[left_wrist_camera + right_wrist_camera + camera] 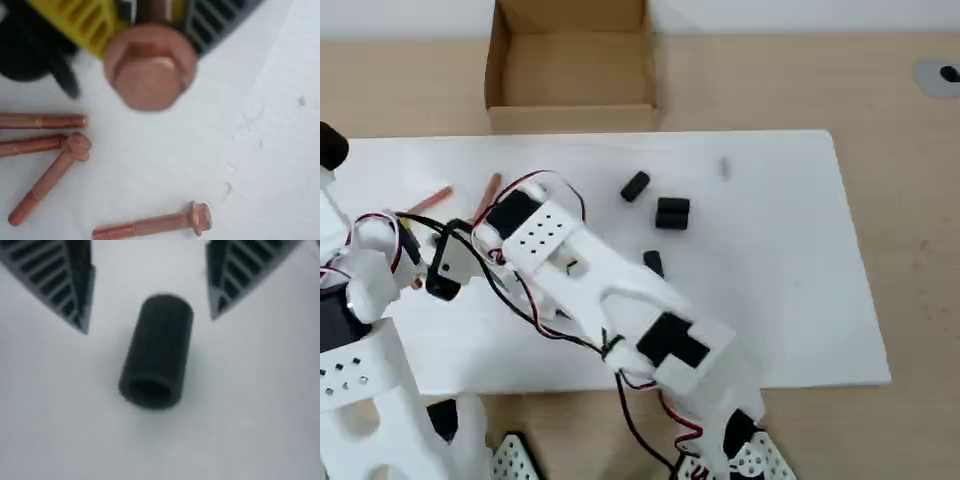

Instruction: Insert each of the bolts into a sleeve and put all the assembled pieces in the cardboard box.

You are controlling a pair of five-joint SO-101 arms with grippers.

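**Bolt in one claw, sleeve waiting under the other**

The left claw (152, 12) is clamped on the shank of a copper-coloured bolt (150, 70), whose flanged head faces the wrist camera. The right claw (148, 320) stands spread wide, one finger on each side of a black sleeve (157, 357) that lies on its side on the white sheet (790, 300), untouched.

The bolt looks like stiff, smooth metal, so it could twist in a light grip. Holding the shank close under the head leaves the threaded end free to enter. The sleeve looks short and light and will probably roll. It is best pinched across its middle, which keeps the bore clear.

The left wrist view shows four loose bolts (47, 182) on the sheet below the held one. The right wrist view shows the sleeve's open bore turned toward the camera. The high view adds the layout: the cardboard box (570, 118) at the far side of the tabletop (910, 200) with no assembled piece inside, and three spare sleeves (672, 212) near the middle of the sheet.
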